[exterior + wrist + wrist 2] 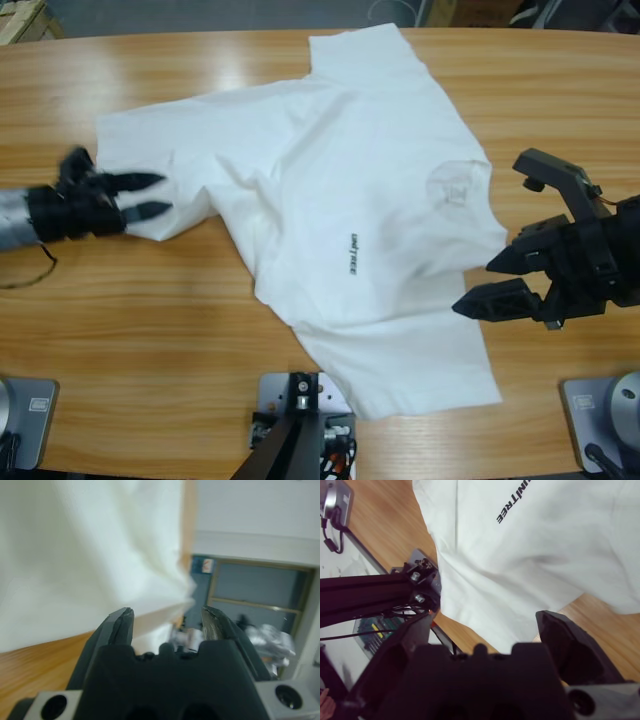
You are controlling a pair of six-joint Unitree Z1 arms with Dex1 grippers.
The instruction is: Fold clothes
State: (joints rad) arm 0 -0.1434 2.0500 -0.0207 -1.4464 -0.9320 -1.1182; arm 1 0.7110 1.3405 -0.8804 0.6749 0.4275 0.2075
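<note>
**Folding barely begun: shirt still spread out, both grippers empty**

We start with the wooden table (300,410), which carries the whole scene. Across its middle lies the white T-shirt (350,200), spread open rather than folded, lying skewed with its collar towards the right. The small dark line of text (352,250) on the chest faces up. One sleeve reaches to the far edge of the table and the other to the near edge, while the hem end stretches out to the left. We see wrinkles running through the cloth but no finished fold, so in our judgement nearly all of the task is still ahead.

The right gripper (487,283) sits at the shirt's collar end near the nearer sleeve, its jaws spread apart and holding nothing. The left gripper (157,195) is at the hem end, jaws parted over the cloth edge; in its wrist view a tip of fabric (172,607) lies between them, not yet pinched.
</note>
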